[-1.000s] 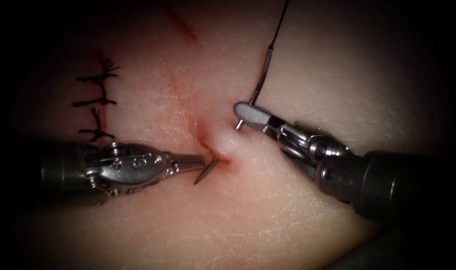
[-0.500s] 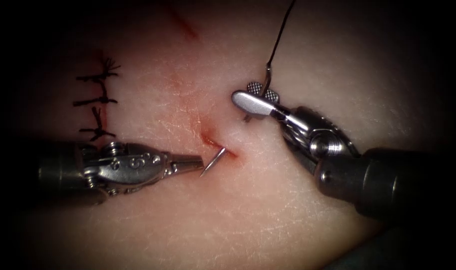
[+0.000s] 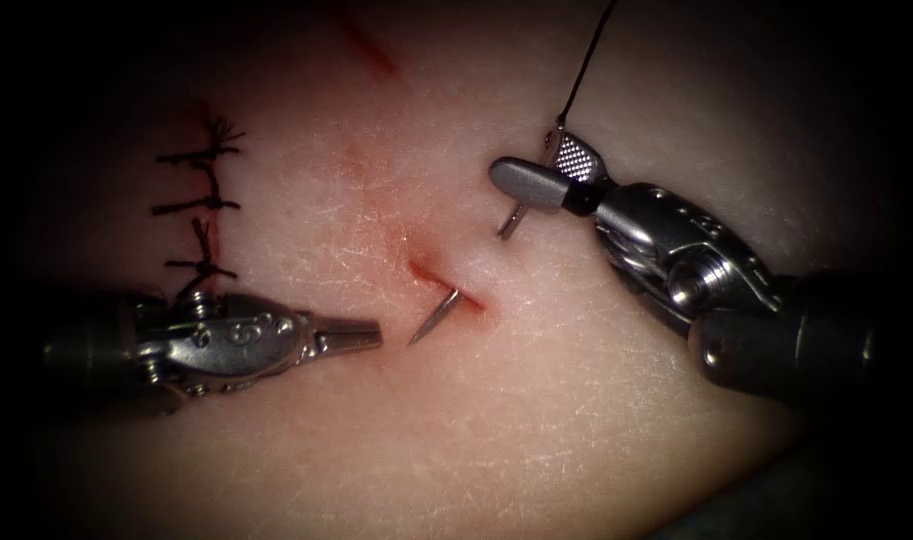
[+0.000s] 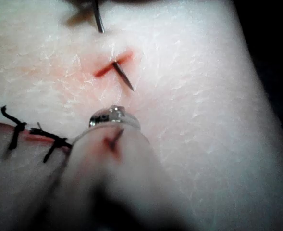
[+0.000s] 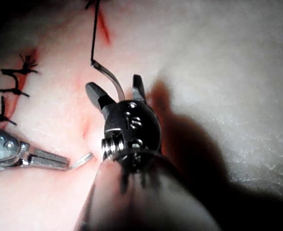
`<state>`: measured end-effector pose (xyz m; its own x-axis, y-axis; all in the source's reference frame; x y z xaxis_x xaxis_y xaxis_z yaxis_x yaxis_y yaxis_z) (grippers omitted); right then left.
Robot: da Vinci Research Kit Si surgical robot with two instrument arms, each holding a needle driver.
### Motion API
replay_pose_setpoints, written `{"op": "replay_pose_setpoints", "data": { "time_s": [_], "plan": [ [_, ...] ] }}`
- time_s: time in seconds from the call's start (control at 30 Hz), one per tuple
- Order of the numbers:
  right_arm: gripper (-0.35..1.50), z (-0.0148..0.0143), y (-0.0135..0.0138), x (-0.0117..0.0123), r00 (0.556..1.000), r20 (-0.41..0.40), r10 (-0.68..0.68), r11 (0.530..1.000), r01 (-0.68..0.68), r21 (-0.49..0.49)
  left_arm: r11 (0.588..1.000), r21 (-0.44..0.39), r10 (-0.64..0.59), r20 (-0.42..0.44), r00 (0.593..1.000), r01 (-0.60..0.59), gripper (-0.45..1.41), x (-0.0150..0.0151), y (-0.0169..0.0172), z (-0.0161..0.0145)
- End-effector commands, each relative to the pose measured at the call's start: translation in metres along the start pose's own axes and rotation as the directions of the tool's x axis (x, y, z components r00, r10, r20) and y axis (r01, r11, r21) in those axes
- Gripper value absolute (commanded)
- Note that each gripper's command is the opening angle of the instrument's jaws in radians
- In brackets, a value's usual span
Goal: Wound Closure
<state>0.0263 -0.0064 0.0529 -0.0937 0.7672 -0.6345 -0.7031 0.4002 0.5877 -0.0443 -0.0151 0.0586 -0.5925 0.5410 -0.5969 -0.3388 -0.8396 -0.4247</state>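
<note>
Now that the right end effector (image 3: 548, 172) has spread open and released it, the needle (image 3: 435, 315) sits unheld in the cut (image 3: 446, 285), tip emerging leftward, near the closed, empty left end effector (image 3: 368, 334).

The needle (image 4: 123, 76) tip sticks out of the cut (image 4: 113, 63), slanting toward five o'clock, bare metal above the tissue (image 4: 194, 120). Red fluid (image 4: 88, 72) stains the skin beside the cut toward nine o'clock. The needle's tail (image 4: 98, 17) rises at twelve o'clock of the tip. The left tool (image 4: 113, 118) sits at six o'clock of the tip, apart from it. Stitches (image 4: 35, 135) lie at nine o'clock of the tool.
</note>
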Motion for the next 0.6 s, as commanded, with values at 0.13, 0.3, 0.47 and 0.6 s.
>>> {"op": "replay_pose_setpoints", "data": {
  "time_s": [0.13, 0.3, 0.47, 0.6],
  "plan": [
    [1.06, 0.0009, -0.0003, 0.0000, 0.999, 0.019, -0.037, 0.999, 0.037, -0.034, 1.000, -0.003, 0.002, -0.002, 1.000, -0.002, -0.45, 0.0002, -0.0001, 0.0008],
    [-0.35, 0.0005, -0.0006, -0.0002, 0.997, 0.071, 0.006, 0.996, 0.000, -0.084, 1.000, -0.005, 0.004, -0.003, 1.000, -0.004, -0.45, 0.0001, -0.0002, 0.0006],
    [-0.35, 0.0010, -0.0002, -0.0004, 0.983, 0.107, 0.147, 0.989, -0.143, -0.047, 1.000, -0.006, 0.005, -0.003, 1.000, -0.005, -0.45, 0.0000, -0.0003, 0.0005],
    [-0.35, 0.0016, -0.0004, -0.0017, 0.950, 0.146, 0.276, 0.960, -0.281, 0.015, 1.000, -0.006, 0.005, -0.003, 1.000, -0.005, -0.45, 0.0000, -0.0003, 0.0006]
  ]
}}
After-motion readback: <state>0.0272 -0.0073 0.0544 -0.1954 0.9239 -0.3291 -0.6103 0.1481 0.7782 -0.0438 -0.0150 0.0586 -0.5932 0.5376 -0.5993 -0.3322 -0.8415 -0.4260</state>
